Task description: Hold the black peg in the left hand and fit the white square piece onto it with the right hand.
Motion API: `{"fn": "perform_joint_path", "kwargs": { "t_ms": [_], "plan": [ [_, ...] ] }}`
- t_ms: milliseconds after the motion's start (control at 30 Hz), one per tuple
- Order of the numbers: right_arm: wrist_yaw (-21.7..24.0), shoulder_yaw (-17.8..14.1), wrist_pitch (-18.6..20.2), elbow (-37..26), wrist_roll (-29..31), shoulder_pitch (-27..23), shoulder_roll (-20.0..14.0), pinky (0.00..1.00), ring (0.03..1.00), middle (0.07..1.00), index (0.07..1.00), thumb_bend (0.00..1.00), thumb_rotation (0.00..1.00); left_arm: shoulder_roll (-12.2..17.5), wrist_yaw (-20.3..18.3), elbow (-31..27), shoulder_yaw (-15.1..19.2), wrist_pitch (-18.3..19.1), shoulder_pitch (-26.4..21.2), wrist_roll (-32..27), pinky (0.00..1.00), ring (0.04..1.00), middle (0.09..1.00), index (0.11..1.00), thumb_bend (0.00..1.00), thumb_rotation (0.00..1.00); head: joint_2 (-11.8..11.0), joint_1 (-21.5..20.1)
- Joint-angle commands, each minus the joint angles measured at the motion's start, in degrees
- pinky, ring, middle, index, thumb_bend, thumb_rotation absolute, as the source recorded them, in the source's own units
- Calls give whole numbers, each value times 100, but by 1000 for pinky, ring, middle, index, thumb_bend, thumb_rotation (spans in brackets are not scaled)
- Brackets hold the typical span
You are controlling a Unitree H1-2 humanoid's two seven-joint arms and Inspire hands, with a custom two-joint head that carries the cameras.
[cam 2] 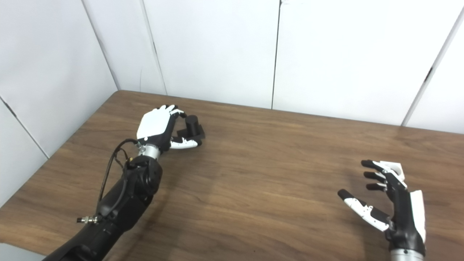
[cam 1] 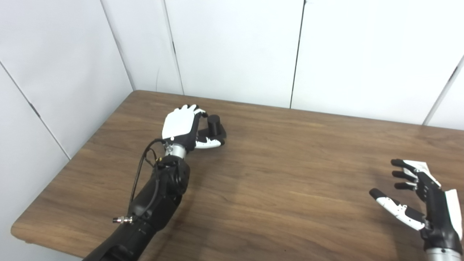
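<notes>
The black peg (cam 1: 214, 125), a short cylinder on a black base, stands on the wooden table (cam 1: 275, 174) at the far left. My left hand (cam 1: 183, 127) is open beside it, with the fingers just short of its top and the thumb along the front of its base. The white square piece (cam 1: 421, 167) lies on the table at the right and is partly hidden behind my right hand's fingers. My right hand (cam 1: 417, 197) is open with its fingers spread just in front of the piece, holding nothing. It also shows in the right eye view (cam 2: 388, 195).
White wall panels (cam 1: 232, 47) stand behind the table and along its left side. The table's left corner and front edge (cam 1: 21, 232) are close to my left arm. Bare wood lies between the two hands.
</notes>
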Motion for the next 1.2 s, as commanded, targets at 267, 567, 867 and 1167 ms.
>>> {"fn": "perform_joint_path", "kwargs": {
  "t_ms": [267,567,867,1167],
  "plan": [
    [-59,-70,-264,224,-184,194,-204,589,708,797,703,644,305,209,317,232,-59,-61,-402,78,960,968,937,752,897,520,4,-10],
    [-64,-89,-202,159,-205,229,-181,578,700,795,695,641,283,206,415,593,-137,-121,-524,16,952,963,935,752,878,526,5,-68],
    [-126,-78,-254,123,-268,284,-153,575,694,790,689,636,281,172,352,813,-187,-195,-611,-177,969,973,935,754,833,517,29,-104],
    [-127,-75,-121,15,-375,377,-146,596,706,794,686,635,285,60,400,1005,-154,-401,-655,-579,900,941,915,755,793,514,57,-126]
  ]
}}
